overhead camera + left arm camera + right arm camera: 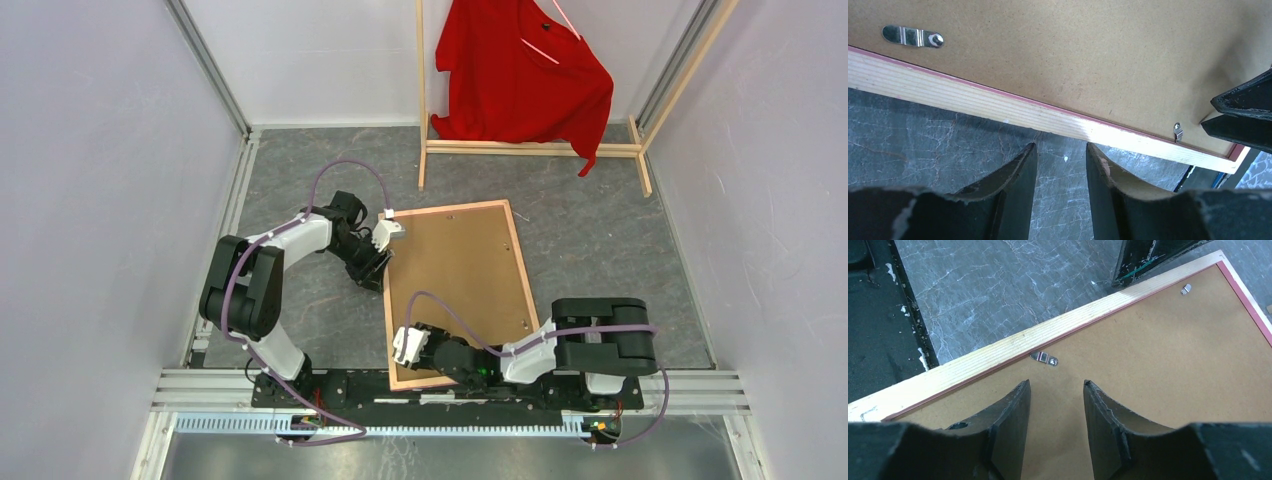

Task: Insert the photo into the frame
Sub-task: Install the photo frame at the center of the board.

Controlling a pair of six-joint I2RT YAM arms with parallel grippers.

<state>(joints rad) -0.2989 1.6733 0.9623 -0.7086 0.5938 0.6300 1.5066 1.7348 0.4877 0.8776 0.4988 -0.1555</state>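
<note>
Wood-backed frame [524, 265] lies face down on the grey table [600, 250], with the brown backing board [460, 275] set in it. Left gripper [1060, 150] hovers just off its left rail, jaws narrowly apart, empty. Right gripper [1055, 385] hangs over the board by the near-left corner, jaws partly apart, empty.

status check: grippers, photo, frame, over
Left gripper open, empty, beside the frame. Right gripper open, empty, over the backing board. Frame lies back up, board in it. Photo not in view.
</note>
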